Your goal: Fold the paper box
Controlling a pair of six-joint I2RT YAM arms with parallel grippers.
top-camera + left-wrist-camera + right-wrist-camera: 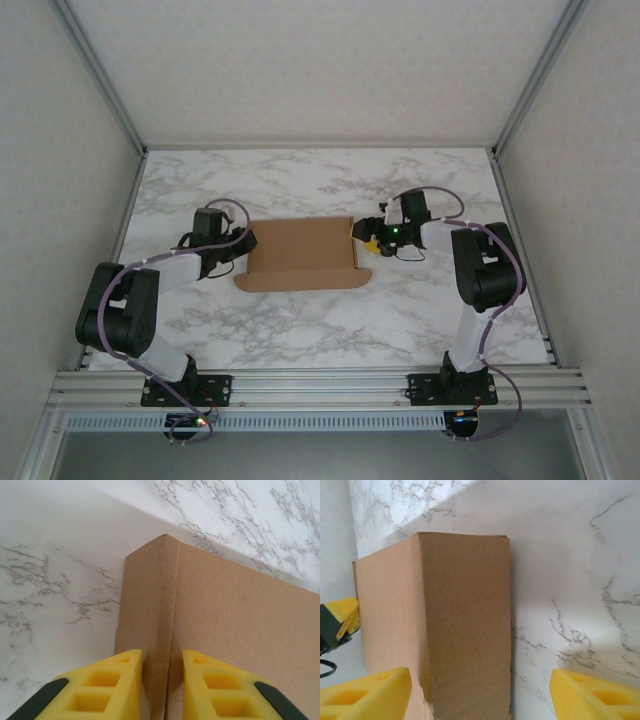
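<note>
The paper box (300, 248) is a shallow brown cardboard box in the middle of the table, with a flap (300, 280) lying flat along its near side. My left gripper (244, 240) is at the box's left end. In the left wrist view this gripper (162, 661) has its yellow fingers (120, 680) drawn in close on either side of a creased cardboard edge (165, 605). My right gripper (366, 243) is at the box's right end. In the right wrist view it (481, 675) stands wide open, with the box's end wall (465, 620) between its fingers, touching neither.
The marble table (330, 330) runs out on all sides of the box. Aluminium frame rails (320, 382) cross the near edge by the arm bases, and posts and white walls close in the left, right and back.
</note>
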